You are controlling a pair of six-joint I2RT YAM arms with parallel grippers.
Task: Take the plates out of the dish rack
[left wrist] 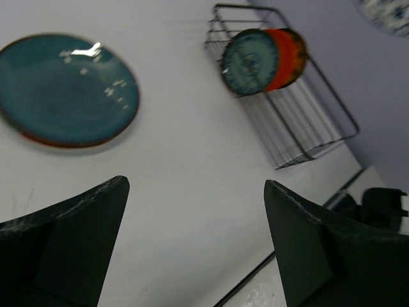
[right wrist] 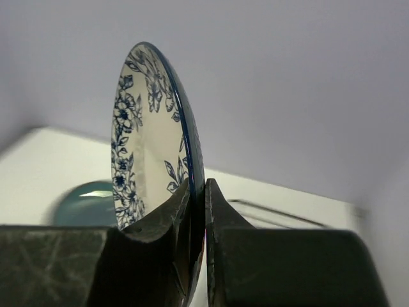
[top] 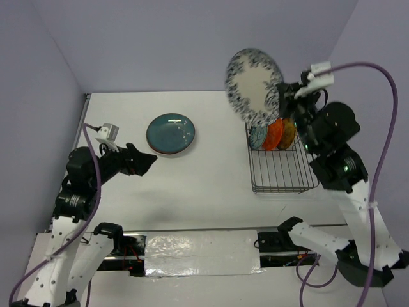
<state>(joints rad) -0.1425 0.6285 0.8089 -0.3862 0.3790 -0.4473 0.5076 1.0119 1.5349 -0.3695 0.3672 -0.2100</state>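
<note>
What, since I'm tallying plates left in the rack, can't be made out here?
1. Top external: racked plates overlap, their tops behind the floral plate; count unclear.
2. Left wrist: floral plate cut by the top edge.
3. Right wrist: dish rack mostly behind the right gripper.

Enclosure, seen from its near side. A matte white table (top: 211, 173) runs back to a plain lavender back wall (top: 192, 45). A left wall (top: 32, 96) and a right wall (top: 377, 38) of the same colour close in the sides. A crinkled, shiny sheet (top: 201, 252) lies along the table's near edge and catches glare. The light is even, and the shadows on the tabletop are soft and faint.
</note>
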